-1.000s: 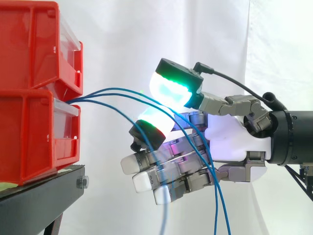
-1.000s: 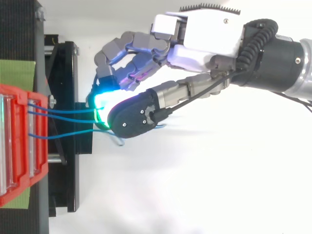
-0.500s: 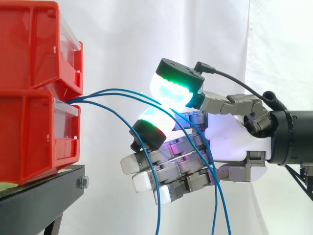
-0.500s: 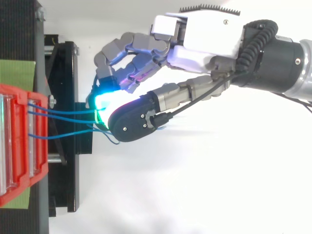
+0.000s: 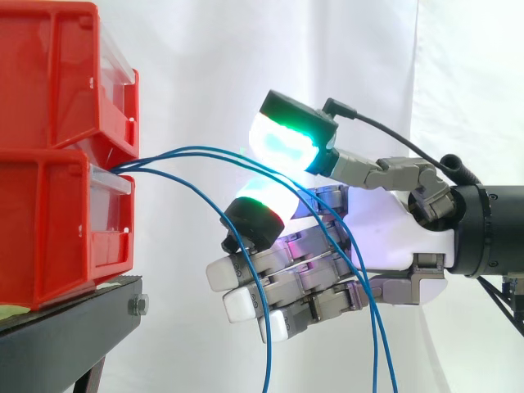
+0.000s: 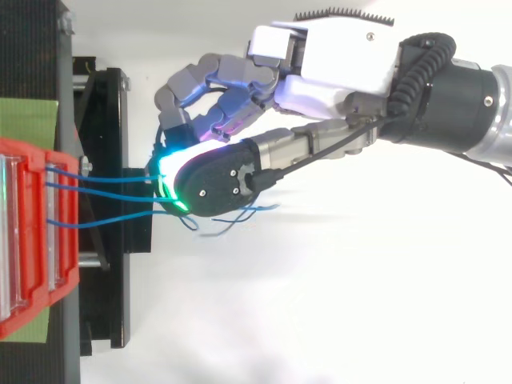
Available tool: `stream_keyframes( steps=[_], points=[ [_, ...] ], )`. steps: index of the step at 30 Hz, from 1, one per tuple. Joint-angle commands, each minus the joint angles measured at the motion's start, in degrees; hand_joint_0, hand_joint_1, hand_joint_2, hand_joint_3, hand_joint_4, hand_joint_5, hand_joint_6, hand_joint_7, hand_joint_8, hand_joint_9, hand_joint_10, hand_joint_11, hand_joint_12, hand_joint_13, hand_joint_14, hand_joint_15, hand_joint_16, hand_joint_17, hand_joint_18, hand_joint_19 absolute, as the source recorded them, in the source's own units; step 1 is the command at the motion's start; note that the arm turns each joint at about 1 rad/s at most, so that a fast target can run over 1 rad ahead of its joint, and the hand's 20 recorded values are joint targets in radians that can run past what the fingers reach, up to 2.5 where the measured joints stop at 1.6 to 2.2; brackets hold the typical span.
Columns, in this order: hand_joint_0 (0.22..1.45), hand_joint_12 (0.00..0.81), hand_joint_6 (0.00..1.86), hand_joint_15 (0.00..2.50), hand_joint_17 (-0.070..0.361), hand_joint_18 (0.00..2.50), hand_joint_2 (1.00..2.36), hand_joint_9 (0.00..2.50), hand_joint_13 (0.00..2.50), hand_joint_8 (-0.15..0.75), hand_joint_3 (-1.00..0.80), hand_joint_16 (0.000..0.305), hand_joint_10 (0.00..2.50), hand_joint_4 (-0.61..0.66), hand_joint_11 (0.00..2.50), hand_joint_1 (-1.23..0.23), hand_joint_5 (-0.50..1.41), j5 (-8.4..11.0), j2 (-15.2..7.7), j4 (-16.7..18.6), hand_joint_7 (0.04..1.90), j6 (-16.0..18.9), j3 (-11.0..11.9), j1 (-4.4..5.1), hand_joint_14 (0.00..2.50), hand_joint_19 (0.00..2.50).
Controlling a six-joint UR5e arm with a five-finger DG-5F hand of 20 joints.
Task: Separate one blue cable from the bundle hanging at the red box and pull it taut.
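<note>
Hand (image 5: 385, 237) is sitting among the three thin blue cables (image 5: 192, 151); I cannot tell whether it is gripping any. Judgement: I should be closing on one strand alone, then drawing level, straight away from the lower red plastic bin (image 5: 49, 229). The cables are leaving its front; its contents are hidden.

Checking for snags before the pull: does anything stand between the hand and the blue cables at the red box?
Nothing visible does. The blue cables arch freely from the red box straight to the hand and drape across it.
</note>
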Motion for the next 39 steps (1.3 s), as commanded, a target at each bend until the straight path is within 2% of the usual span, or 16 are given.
stream_keyframes(
  steps=[1,6,14,16,21,29,37,39],
  points=[
    [0.59,0.332,0.88,0.29,0.086,0.66,1.02,0.87,0.83,0.387,-0.24,0.038,0.01,0.23,0.26,-0.65,-0.17,0.00,0.0,0.0,1.36,0.0,0.0,0.08,0.01,0.57],
    [0.58,0.330,0.91,0.29,0.086,0.66,1.03,0.85,0.83,0.385,-0.07,0.038,0.01,0.18,0.27,-0.70,-0.16,-0.09,0.0,0.0,1.36,0.0,0.0,0.08,0.01,0.57],
    [0.60,0.331,0.92,0.30,0.086,0.65,1.03,0.83,0.82,0.381,-0.05,0.038,0.01,0.12,0.28,-0.72,-0.17,-0.09,0.0,0.0,1.37,-0.1,-0.1,0.17,0.01,0.57],
    [0.60,0.329,0.92,0.30,0.087,0.65,1.03,0.83,0.82,0.376,-0.06,0.039,0.01,0.11,0.28,-0.72,-0.17,-0.09,0.0,0.0,1.36,-0.1,-0.1,0.25,0.01,0.57],
    [0.66,0.326,0.91,0.30,0.087,0.62,1.02,0.80,0.80,0.364,-0.28,0.039,0.01,0.11,0.29,-0.72,-0.19,-0.09,0.0,0.0,1.27,-0.1,-0.1,0.17,0.01,0.56],
    [0.71,0.317,0.92,0.31,0.087,0.60,1.00,0.78,0.79,0.349,-0.49,0.039,0.01,0.06,0.31,-0.72,-0.20,-0.27,-0.1,0.6,1.30,-0.1,-0.8,0.25,0.01,0.54],
    [0.74,0.309,0.93,0.30,0.086,0.59,1.00,0.77,0.78,0.336,-0.50,0.038,0.01,0.03,0.32,-0.73,-0.21,-0.18,-0.1,1.8,1.30,-0.5,-1.2,-0.01,0.01,0.54],
    [0.74,0.312,0.93,0.30,0.086,0.59,1.00,0.77,0.78,0.336,-0.50,0.038,0.01,0.05,0.32,-0.72,-0.21,-0.18,0.0,1.8,1.32,-0.5,-2.0,0.08,0.01,0.54]
  ],
)
